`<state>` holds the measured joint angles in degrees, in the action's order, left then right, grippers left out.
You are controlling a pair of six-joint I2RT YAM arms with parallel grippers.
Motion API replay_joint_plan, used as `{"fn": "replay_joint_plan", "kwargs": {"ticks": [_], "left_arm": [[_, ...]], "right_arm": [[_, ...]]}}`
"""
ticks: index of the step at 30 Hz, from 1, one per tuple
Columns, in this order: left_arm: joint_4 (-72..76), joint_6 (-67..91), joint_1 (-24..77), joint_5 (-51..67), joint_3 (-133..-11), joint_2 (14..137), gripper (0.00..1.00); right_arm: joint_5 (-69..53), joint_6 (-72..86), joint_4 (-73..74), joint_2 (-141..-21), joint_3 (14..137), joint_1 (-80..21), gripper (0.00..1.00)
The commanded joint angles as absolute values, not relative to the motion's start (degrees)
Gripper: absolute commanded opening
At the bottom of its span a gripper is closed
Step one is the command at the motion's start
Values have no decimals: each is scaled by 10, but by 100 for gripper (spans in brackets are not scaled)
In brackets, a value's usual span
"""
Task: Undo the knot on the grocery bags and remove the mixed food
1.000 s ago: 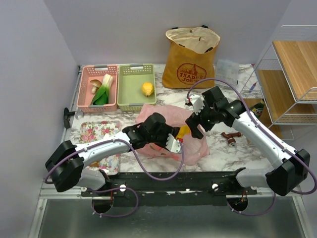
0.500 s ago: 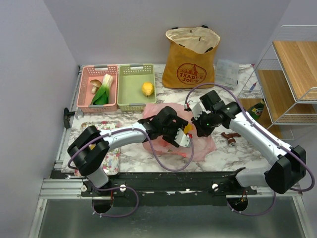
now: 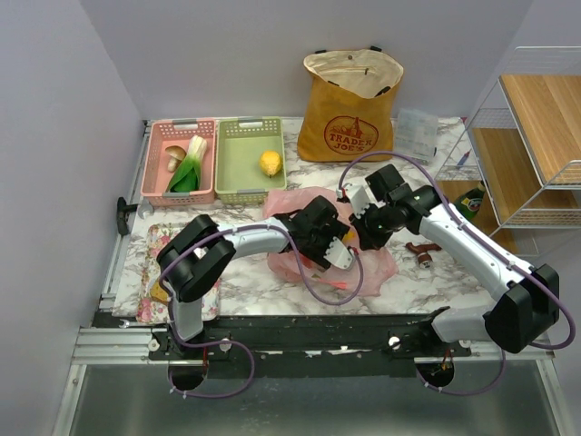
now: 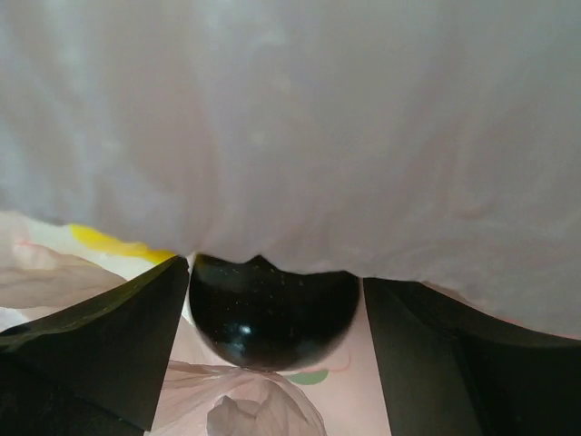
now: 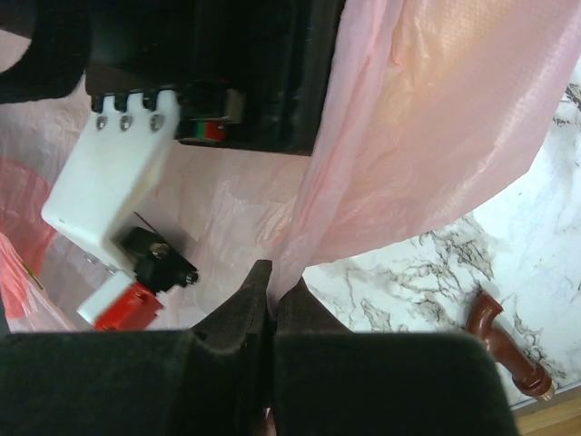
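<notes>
Two grippers meet at the pink bag (image 3: 379, 265) mid-way across the marble table (image 3: 427, 292): the left gripper (image 3: 338, 256), jaws spread wide inside it, straddles a dark round fruit (image 4: 272, 320); the right gripper (image 5: 269, 283) pinches its film tight. At twelve o'clock, against the lavender wall (image 3: 227, 54), stands the yellow tote (image 3: 349, 113) printed "TRADER JOE'S".

Pale lilac walls (image 3: 227, 54), marble tabletop (image 3: 427, 283), wire-and-wood shelf (image 3: 545, 109) at rt

Pink bag (image 4: 290, 118) sags low over the dark fruit (image 4: 272, 313) between the left fingers (image 4: 100, 345).
</notes>
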<state>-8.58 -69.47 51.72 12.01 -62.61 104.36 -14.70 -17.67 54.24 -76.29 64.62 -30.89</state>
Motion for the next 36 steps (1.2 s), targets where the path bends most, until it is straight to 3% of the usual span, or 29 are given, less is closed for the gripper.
{"fn": "replay_joint_plan", "kwargs": {"ticks": [1,6,9,21,26,32,36], "left_arm": [[-190,-699,507,114,-679,1077,73],[-258,-679,506,199,-647,979,41],[-298,-661,506,268,-623,886,32],[-387,-594,505,427,-646,702,34],[-348,-459,475,484,-679,656,38],[-251,-185,347,508,-782,679,40],[-284,-145,248,398,-880,765,42]], "right_arm": [[-154,-183,541,-763,663,-306,1],[-140,-188,534,-763,661,-306,1],[-139,-185,526,-759,658,-306,1],[-160,-178,518,-777,670,-305,1],[-163,-176,513,-780,670,-306,1],[-166,-177,511,-783,670,-306,1],[-170,-175,509,-783,671,-306,1]]}}
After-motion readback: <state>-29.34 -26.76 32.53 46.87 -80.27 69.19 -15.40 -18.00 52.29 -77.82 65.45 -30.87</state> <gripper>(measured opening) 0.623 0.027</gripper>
